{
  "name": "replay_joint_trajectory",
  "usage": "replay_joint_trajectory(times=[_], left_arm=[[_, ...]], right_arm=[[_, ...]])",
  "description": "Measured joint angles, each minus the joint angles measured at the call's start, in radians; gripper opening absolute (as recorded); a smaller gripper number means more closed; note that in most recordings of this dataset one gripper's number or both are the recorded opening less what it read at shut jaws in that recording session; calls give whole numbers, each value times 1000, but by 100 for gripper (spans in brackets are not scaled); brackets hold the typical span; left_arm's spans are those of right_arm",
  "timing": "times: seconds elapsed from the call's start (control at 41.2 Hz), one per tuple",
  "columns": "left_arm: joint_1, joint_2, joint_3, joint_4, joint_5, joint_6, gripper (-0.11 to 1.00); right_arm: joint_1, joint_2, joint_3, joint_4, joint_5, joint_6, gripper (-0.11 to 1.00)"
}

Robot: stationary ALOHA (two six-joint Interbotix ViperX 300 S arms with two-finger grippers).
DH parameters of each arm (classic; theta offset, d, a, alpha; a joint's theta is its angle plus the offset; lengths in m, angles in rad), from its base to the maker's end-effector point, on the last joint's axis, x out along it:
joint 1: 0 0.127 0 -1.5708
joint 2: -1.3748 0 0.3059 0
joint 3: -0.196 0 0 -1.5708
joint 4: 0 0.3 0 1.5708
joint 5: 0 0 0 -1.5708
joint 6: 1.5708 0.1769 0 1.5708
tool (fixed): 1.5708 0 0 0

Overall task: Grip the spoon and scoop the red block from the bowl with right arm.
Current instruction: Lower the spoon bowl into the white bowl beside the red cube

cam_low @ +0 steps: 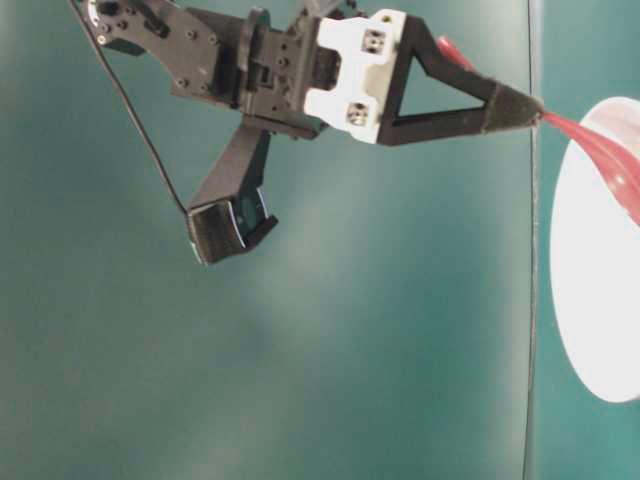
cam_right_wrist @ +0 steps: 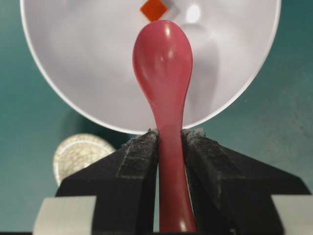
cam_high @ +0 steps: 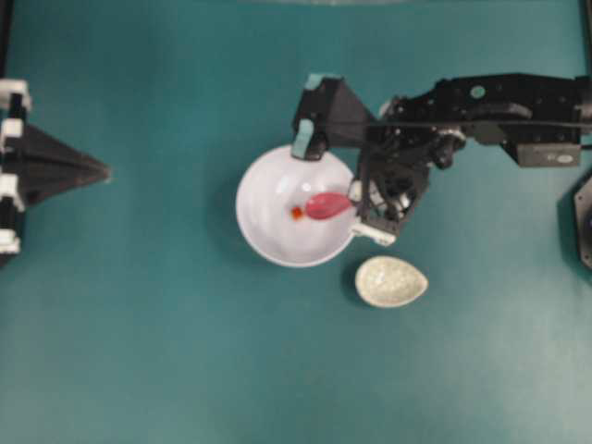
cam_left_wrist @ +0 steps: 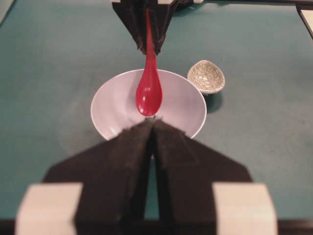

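Note:
My right gripper [cam_right_wrist: 169, 133] is shut on the handle of the glossy pink-red spoon [cam_right_wrist: 164, 63]. The spoon's scoop reaches into the large white bowl [cam_right_wrist: 78, 58], its tip just short of the small orange-red block [cam_right_wrist: 154, 9]. From overhead the spoon [cam_high: 328, 205] lies over the right half of the bowl [cam_high: 268, 236], with the red block [cam_high: 297, 213] just left of its tip and the right gripper [cam_high: 356, 199] at the bowl's right rim. My left gripper [cam_left_wrist: 153, 122] is shut and empty, far left of the bowl [cam_left_wrist: 186, 105].
A speckled teardrop dish [cam_high: 391, 281] sits on the teal table just right of and below the bowl, close to the right arm. The left gripper [cam_high: 104, 171] hovers near the table's left edge. A black fixture stands at the right edge [cam_high: 583, 222].

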Motion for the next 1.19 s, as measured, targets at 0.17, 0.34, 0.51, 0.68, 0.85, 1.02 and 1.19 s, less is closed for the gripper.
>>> replay_joint_trajectory(times=[0.17, 0.34, 0.51, 0.68, 0.85, 1.02, 1.19], left_arm=[[0, 2, 0, 0, 0, 0, 1], [0, 0, 0, 0, 0, 0, 1], [2, -2, 0, 0, 0, -2, 1], [2, -6, 0, 0, 0, -2, 1], [2, -11, 0, 0, 0, -2, 1], [2, -11, 0, 2, 2, -2, 1], [0, -11, 0, 0, 2, -2, 1]], right_arm=[[0, 12, -8, -5, -2, -2, 24], [0, 18, -6, -6, 2, -5, 24], [0, 18, -8, -6, 2, -5, 24], [-2, 18, -8, -6, 3, -5, 24], [-2, 25, -8, -6, 5, -6, 24], [0, 31, -8, -5, 5, -8, 24], [3, 38, -8, -6, 3, -9, 24]])
